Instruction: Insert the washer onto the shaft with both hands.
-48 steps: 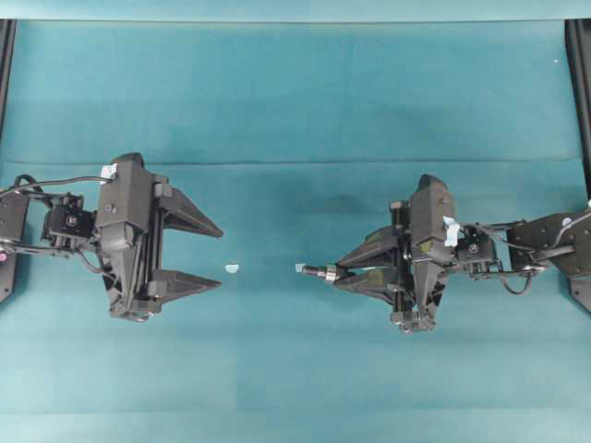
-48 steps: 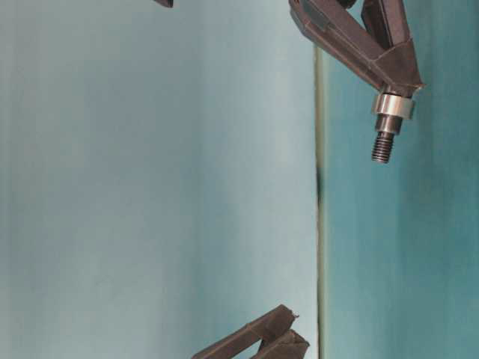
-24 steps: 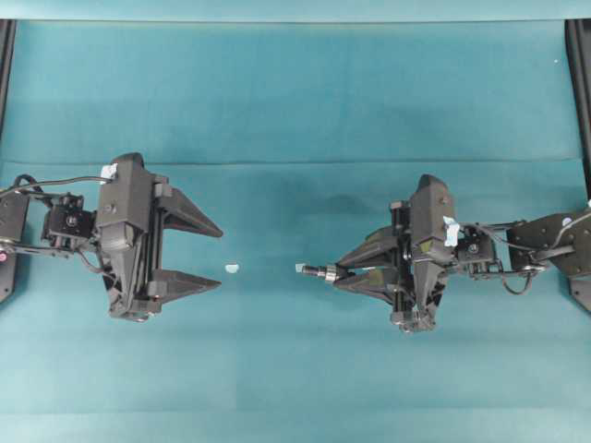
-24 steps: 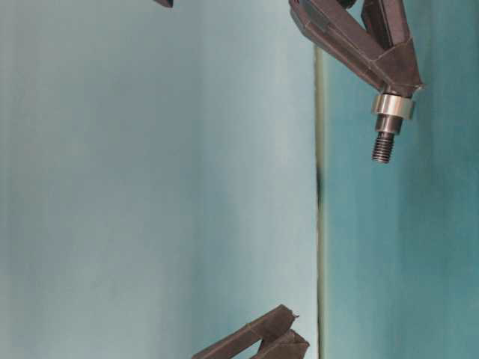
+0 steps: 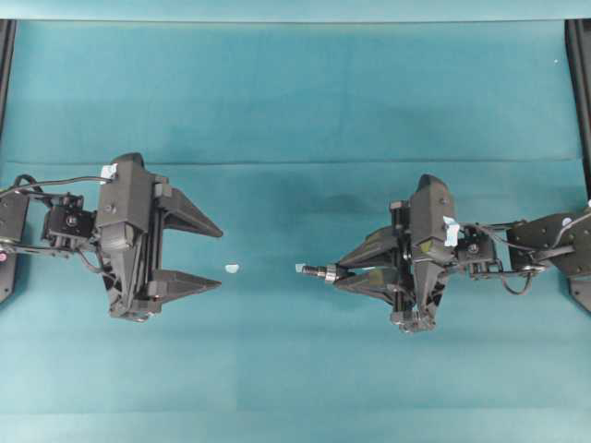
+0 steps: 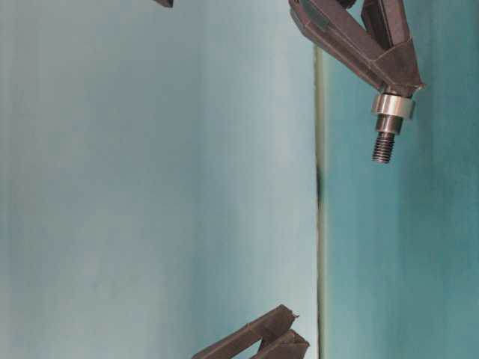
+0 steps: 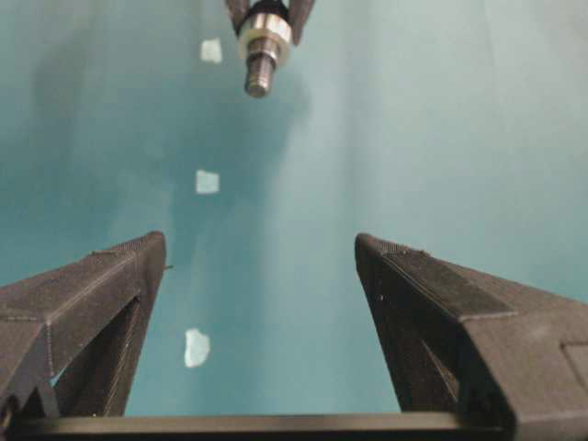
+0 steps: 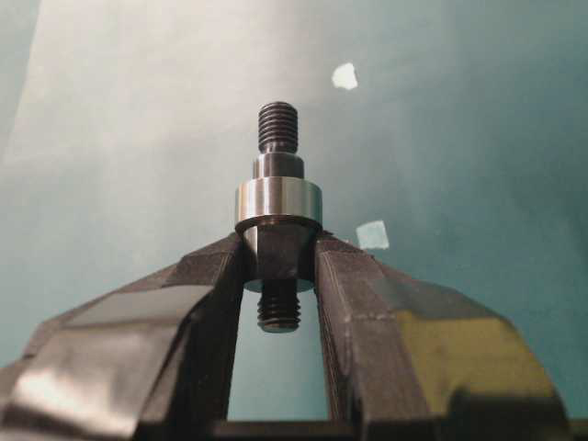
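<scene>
My right gripper (image 5: pixel 334 272) is shut on the shaft (image 5: pixel 319 271), a dark stepped rod whose threaded end points left towards the other arm. In the right wrist view the fingers (image 8: pixel 349 276) clamp the dark collar of the shaft (image 8: pixel 277 129). The washer (image 8: pixel 277 202), a shiny grey ring, sits around the shaft just beyond the fingertips. It also shows in the table-level view (image 6: pixel 393 106) and the left wrist view (image 7: pixel 265 37). My left gripper (image 5: pixel 221 257) is open wide and empty, facing the shaft across a gap, with its jaws far apart (image 7: pixel 259 243).
Small white tape scraps lie on the teal cloth between the grippers (image 5: pixel 232 269) (image 5: pixel 300 268). Several of these scraps show in the left wrist view (image 7: pixel 208 181). Black frame posts stand at the far corners (image 5: pixel 580 55).
</scene>
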Controlling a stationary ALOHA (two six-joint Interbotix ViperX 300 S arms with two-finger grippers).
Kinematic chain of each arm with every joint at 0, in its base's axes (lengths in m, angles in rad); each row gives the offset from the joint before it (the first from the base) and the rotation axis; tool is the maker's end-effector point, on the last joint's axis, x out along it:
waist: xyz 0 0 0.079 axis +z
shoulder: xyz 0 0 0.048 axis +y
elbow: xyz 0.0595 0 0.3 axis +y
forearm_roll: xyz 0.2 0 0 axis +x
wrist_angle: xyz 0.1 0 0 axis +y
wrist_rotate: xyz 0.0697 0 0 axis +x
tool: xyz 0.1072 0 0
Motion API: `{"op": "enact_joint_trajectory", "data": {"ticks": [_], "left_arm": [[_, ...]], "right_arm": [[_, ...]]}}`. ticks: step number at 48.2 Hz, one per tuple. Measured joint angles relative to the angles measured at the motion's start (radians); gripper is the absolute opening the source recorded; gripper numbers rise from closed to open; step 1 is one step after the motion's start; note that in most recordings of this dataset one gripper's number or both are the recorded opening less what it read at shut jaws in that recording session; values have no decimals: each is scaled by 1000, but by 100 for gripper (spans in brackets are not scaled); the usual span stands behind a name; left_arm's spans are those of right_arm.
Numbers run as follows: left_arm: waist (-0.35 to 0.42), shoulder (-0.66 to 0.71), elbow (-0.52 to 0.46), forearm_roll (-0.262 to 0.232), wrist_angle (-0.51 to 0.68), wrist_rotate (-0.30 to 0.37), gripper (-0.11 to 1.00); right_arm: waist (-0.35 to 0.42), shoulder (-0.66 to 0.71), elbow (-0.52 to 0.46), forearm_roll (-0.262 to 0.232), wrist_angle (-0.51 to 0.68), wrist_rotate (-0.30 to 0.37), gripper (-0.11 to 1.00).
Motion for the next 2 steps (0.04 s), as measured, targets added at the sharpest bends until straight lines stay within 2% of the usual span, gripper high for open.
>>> {"op": "enact_joint_trajectory", "data": {"ticks": [2], "left_arm": [[0,2,0,-2,0,-2,90]], "right_arm": [[-2,0,0,0,0,0,0]]}}
